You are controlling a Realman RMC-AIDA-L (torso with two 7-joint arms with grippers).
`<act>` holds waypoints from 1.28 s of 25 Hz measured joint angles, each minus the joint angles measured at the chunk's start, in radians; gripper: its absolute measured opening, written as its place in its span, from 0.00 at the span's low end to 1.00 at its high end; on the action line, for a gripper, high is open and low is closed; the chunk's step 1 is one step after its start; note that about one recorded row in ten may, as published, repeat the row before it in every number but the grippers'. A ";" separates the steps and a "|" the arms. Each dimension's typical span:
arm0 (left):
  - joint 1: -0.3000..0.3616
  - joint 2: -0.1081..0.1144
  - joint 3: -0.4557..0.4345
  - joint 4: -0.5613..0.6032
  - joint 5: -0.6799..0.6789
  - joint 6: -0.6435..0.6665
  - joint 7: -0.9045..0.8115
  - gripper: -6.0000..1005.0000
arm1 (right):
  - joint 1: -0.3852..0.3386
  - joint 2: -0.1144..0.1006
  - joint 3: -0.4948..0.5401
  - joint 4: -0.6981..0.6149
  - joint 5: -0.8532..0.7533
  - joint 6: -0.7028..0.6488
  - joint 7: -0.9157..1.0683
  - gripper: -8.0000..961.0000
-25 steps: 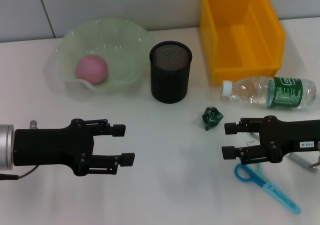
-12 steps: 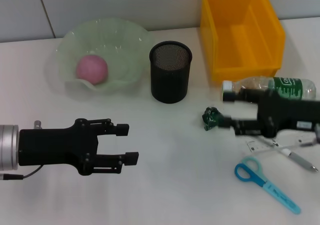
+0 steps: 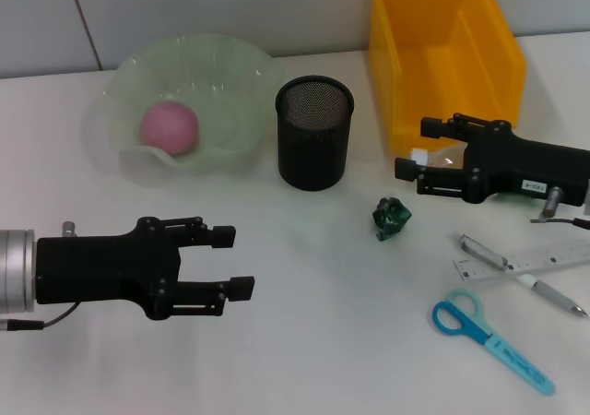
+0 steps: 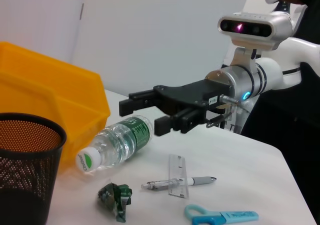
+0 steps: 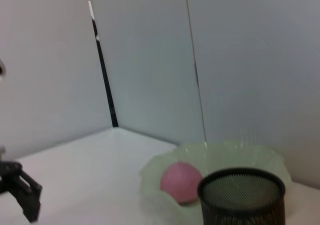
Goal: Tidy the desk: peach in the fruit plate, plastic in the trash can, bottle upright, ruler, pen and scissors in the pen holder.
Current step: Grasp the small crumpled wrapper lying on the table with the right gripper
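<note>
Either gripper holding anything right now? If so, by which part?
Nothing held. Left gripper is open over bare table. Right gripper is open above the lying bottle, not closed on it.

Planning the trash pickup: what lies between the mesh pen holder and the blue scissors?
In the head view, only the crumpled green plastic lies on the table between pen holder and scissors.
</note>
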 joint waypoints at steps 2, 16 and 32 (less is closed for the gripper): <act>0.000 0.000 -0.001 0.000 0.000 -0.001 0.000 0.76 | 0.000 0.000 -0.030 -0.002 -0.001 0.030 -0.002 0.86; 0.001 0.000 -0.003 0.000 -0.001 -0.013 -0.010 0.76 | 0.071 -0.020 -0.133 -0.330 -0.181 -0.086 0.524 0.86; 0.006 0.003 -0.005 0.006 -0.008 -0.005 -0.011 0.76 | 0.372 -0.057 -0.303 -0.333 -0.600 -0.109 0.973 0.86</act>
